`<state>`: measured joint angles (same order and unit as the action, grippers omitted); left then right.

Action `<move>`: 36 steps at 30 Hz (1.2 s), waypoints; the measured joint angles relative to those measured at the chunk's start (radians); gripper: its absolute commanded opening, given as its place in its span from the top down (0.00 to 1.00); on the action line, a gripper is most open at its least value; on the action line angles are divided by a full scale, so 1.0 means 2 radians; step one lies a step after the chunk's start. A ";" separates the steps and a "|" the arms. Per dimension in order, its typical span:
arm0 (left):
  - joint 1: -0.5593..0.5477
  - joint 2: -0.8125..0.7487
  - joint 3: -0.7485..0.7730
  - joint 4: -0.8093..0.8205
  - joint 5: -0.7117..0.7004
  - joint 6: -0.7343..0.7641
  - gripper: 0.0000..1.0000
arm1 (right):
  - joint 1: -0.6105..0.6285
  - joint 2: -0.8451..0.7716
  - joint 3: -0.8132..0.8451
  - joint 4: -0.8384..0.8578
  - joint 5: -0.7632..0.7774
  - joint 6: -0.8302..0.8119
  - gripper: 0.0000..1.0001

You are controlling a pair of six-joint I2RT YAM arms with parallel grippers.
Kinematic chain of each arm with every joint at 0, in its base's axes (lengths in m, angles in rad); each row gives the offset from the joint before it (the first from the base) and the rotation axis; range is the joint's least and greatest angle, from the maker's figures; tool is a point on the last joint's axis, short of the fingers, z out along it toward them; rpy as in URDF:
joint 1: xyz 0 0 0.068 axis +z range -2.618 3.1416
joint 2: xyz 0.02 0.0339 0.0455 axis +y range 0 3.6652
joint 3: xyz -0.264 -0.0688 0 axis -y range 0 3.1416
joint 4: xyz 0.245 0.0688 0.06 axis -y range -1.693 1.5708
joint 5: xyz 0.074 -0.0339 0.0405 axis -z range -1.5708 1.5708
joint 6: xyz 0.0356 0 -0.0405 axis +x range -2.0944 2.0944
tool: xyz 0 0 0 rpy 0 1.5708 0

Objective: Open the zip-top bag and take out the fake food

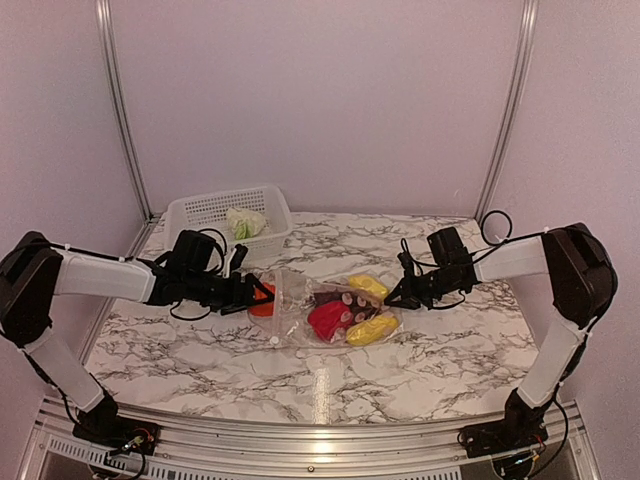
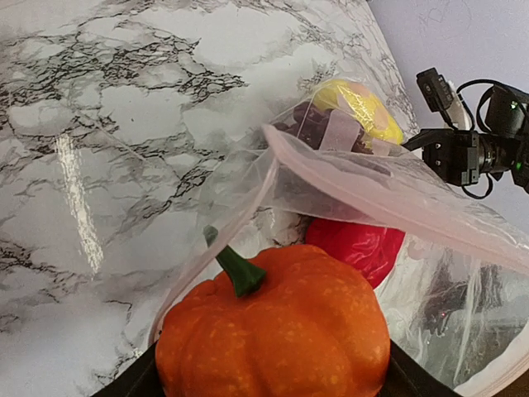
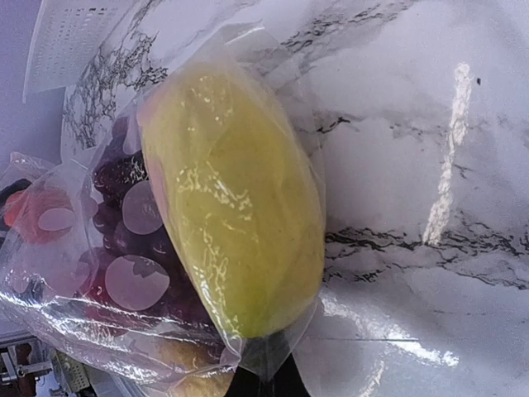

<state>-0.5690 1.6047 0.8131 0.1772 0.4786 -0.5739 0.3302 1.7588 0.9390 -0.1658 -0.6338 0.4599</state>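
The clear zip-top bag (image 1: 325, 310) lies in the middle of the table with its mouth open toward the left. My left gripper (image 1: 252, 293) is at the mouth, shut on an orange toy pumpkin (image 1: 263, 298). In the left wrist view the pumpkin (image 2: 273, 331) fills the space between my left gripper's (image 2: 273, 390) fingers, under the lifted bag flap (image 2: 364, 186). Inside the bag are a red piece (image 2: 357, 246), dark grapes (image 3: 128, 236) and yellow pieces (image 3: 235, 198). My right gripper (image 1: 393, 297) is shut on the bag's far corner (image 3: 277, 360).
A white mesh basket (image 1: 200, 208) stands at the back left and holds a white and green cauliflower piece (image 1: 245, 222). Metal rails run along the table's near edge. My right gripper also shows in the left wrist view (image 2: 463, 153).
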 measured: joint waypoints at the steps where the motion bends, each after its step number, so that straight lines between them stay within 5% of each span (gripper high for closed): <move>1: 0.004 -0.009 -0.010 0.000 0.000 -0.002 0.55 | 0.000 0.000 0.000 0.000 0.000 0.000 1.00; 14: 0.078 -0.103 -0.033 -0.012 0.005 -0.007 0.55 | 0.000 0.001 0.006 0.001 0.010 0.006 1.00; 20: 0.136 -0.099 0.056 -0.079 -0.018 0.000 0.50 | 0.000 0.002 0.006 0.001 0.010 0.006 1.00; 28: 0.187 0.026 0.279 -0.149 -0.116 0.047 0.47 | -0.001 0.012 0.020 0.001 0.008 0.006 1.00; 36: 0.187 0.190 0.406 -0.228 -0.211 0.089 0.44 | -0.001 0.015 0.031 -0.001 0.006 0.005 1.00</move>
<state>-0.1955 1.9846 1.6241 -0.2794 0.0559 -0.3950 0.3283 1.7897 1.0000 -0.1677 -0.6228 0.4706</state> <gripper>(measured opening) 0.737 0.005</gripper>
